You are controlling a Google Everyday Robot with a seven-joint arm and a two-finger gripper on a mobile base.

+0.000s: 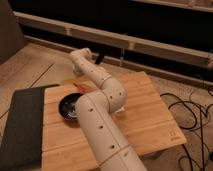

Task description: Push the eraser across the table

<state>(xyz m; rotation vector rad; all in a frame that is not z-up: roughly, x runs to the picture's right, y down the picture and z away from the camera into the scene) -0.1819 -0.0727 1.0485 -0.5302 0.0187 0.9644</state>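
Counter (150, 117) seen honey-coloured, slatted, open at right half; dark mat (22, 125) laid along left edge, bowl (71, 106) beside. Gripper (77, 87) visible at arm's end near far-left edge; grasp state undeterminable.

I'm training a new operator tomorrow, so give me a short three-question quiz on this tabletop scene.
1. True or false: the dark bowl stands on the floor.
2. What lies on the floor to the right of the table? A) a shoe B) black cables C) a cardboard box
3. Fill in: the claw is down near the table's ___ edge, just beyond the bowl.

Key: 1 false, as the bowl stands on the wooden table, left of the white arm; 2 B; 3 far.
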